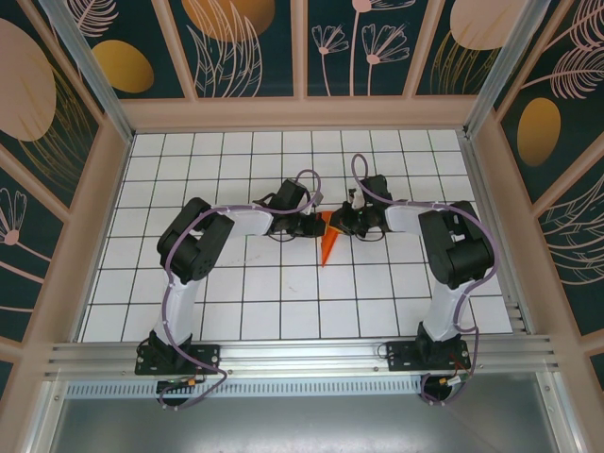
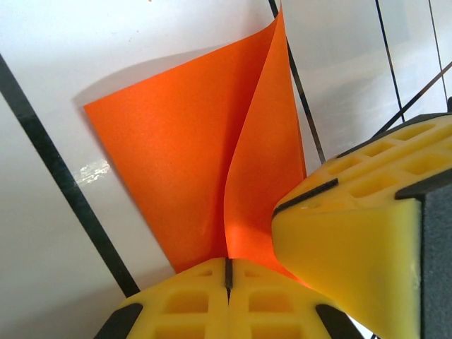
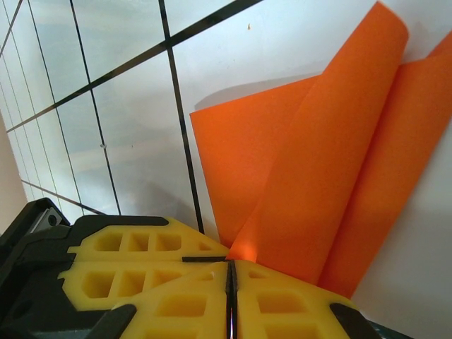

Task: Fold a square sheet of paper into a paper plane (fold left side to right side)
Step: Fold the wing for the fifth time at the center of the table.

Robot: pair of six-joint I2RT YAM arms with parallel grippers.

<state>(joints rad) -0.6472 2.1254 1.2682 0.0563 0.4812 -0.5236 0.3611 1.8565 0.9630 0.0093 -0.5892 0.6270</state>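
The orange paper lies near the middle of the top view, a narrow wedge pointing toward the bottom of the frame on the white grid table. The left gripper is pressed together at the bottom of its wrist view, and a raised flap runs into the seam, so it looks pinched. The right gripper is slightly open by the folded edge. With only the left pinching one end, pulling could tear the thin paper, or the springy flap could slip and crease crooked.
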